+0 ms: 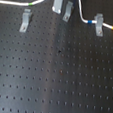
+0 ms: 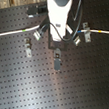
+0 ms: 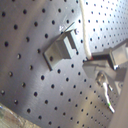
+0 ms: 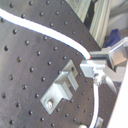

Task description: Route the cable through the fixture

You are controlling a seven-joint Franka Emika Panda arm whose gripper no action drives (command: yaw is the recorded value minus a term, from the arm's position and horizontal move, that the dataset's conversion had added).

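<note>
White cable [image 4: 55, 36] is light and limp; I hold it in the tool [image 4: 93, 64], clamped at 12 o'clock of the fixture [image 4: 64, 86].

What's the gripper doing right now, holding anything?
Gripper: shut on the cable, beside the middle fixture clip.
</note>
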